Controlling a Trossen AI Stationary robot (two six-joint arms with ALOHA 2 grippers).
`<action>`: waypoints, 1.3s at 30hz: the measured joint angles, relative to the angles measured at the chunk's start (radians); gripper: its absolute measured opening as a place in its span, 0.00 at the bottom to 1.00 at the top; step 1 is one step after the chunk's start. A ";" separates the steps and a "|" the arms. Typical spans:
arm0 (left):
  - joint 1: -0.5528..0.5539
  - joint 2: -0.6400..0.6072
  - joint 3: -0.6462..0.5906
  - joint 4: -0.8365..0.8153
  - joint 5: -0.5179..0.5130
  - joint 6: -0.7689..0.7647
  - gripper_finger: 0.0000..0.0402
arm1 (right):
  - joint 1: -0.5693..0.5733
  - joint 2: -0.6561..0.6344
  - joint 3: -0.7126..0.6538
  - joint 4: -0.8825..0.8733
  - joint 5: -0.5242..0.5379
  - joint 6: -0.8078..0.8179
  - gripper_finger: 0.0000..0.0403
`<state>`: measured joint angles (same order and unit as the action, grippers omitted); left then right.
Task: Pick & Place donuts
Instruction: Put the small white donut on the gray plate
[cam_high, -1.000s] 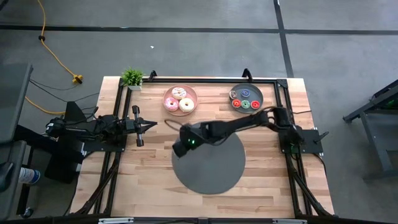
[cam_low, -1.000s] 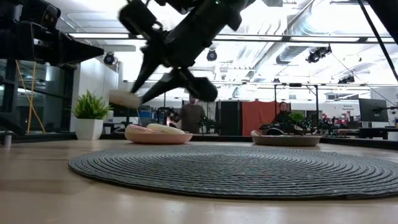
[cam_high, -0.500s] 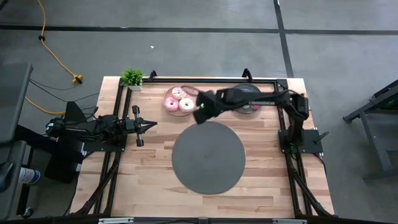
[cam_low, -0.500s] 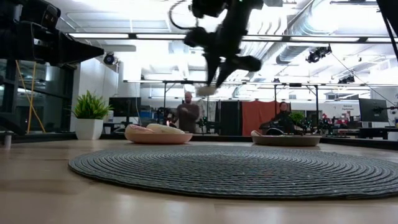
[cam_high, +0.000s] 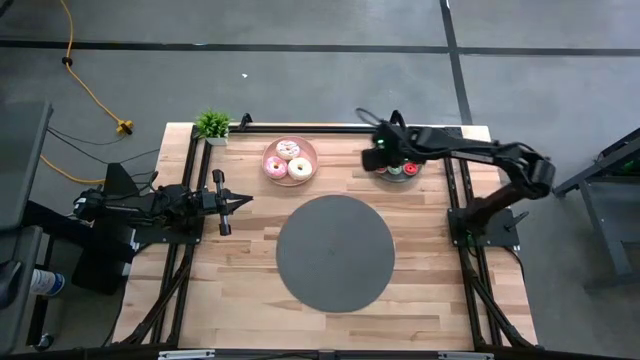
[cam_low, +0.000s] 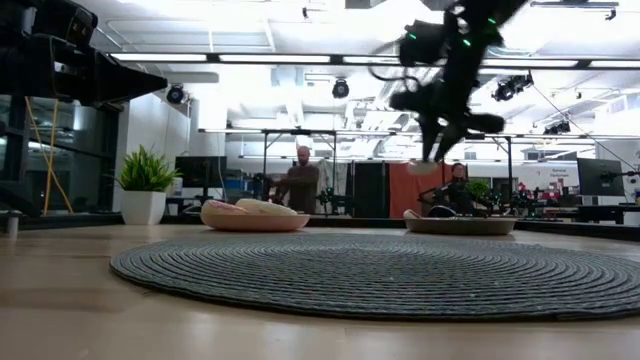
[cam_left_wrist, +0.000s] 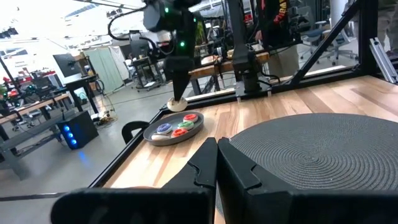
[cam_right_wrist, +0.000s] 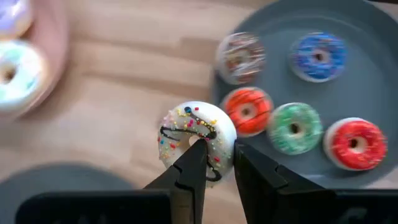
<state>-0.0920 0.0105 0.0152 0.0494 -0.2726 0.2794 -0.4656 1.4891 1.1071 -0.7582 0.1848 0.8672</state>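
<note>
My right gripper hangs over the table's far right part, shut on a cream donut with sprinkles and dark drizzle. It is above the left rim of the grey plate, which holds several small donuts: striped brown, blue, green and two red ones. From overhead the right gripper hides the held donut. A pink plate with three larger donuts sits to the left. My left gripper waits shut at the table's left side. My right gripper has one finger in the cream donut's hole and the other outside the ring. They pinch the ring's wall between them. The fingers come from above, slanting down. The donut is lifted clear, above the grey plate.
A big dark grey round mat lies in the middle of the table. A small potted plant stands at the far left corner. Black frame rails run along the far and side edges. People stand in the room beyond the table.
My right gripper has swung from over the mat's far left part toward the table's far right, rising a little and tipping steeper downward. It has stayed shut on the cream donut, which is now above the grey plate's left rim.
</note>
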 joint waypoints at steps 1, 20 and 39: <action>0.000 0.000 0.000 0.000 0.000 0.000 0.00 | -0.023 -0.028 -0.047 0.034 0.000 0.004 0.18; 0.000 0.000 0.000 0.000 -0.001 0.000 0.00 | -0.337 -0.095 -0.222 0.116 0.127 -0.083 0.18; 0.000 0.000 0.000 0.000 -0.001 0.000 0.00 | -0.442 0.045 -0.222 0.163 0.029 -0.098 0.18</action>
<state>-0.0917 0.0105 0.0154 0.0494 -0.2733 0.2794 -0.9076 1.5340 0.8848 -0.5956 0.2135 0.7688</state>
